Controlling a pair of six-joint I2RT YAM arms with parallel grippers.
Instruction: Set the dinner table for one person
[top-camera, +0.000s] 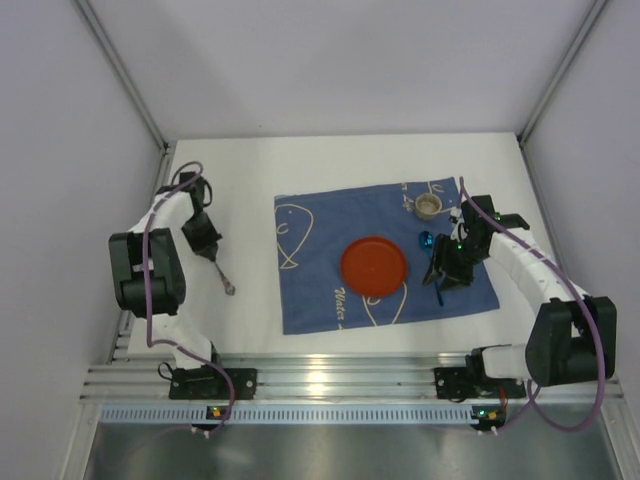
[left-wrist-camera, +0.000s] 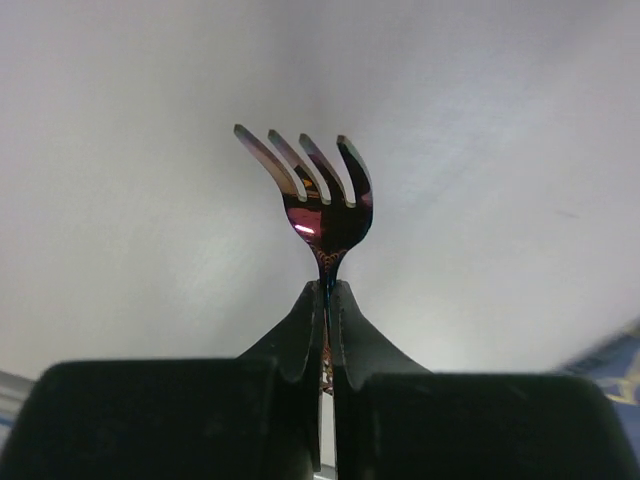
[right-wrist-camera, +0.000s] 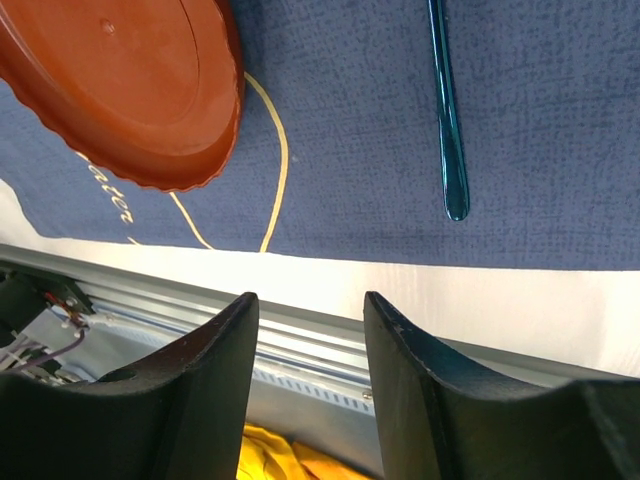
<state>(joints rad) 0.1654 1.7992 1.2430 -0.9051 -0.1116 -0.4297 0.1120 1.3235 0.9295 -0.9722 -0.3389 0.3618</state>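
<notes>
Ribbed silver metal is running along the near edge as a rail (top-camera: 330, 375), and the white worktop (top-camera: 240, 170) is spreading out beyond it under everything else. Nearest on the left, the left end effector (left-wrist-camera: 327, 290) is pinching a fork (left-wrist-camera: 318, 205) by the handle just behind its head, jaws closed tight on it. It is holding the fork over bare worktop to the left of the blue cloth (top-camera: 310, 250); whether the tines are touching the surface I cannot tell. On the right, the right end effector (right-wrist-camera: 310, 305) is hovering over the cloth's near edge with its jaws apart and nothing between them. A teal utensil handle (right-wrist-camera: 448, 120) is lying on the cloth nearby. Farther in, a red plate (top-camera: 374, 265) is sitting mid-cloth, and a small pale cup (top-camera: 428, 205) is standing near the far right corner.

The step in hand looks like placing the fork. Doing it well probably means carrying it onto the cloth's left part and lining it up beside the plate, near but not touching. It should be lying flat before the jaws are letting go.

Pale looping script is showing on the cloth by the plate; "Water" is reading clearly. No brand is showing.
</notes>
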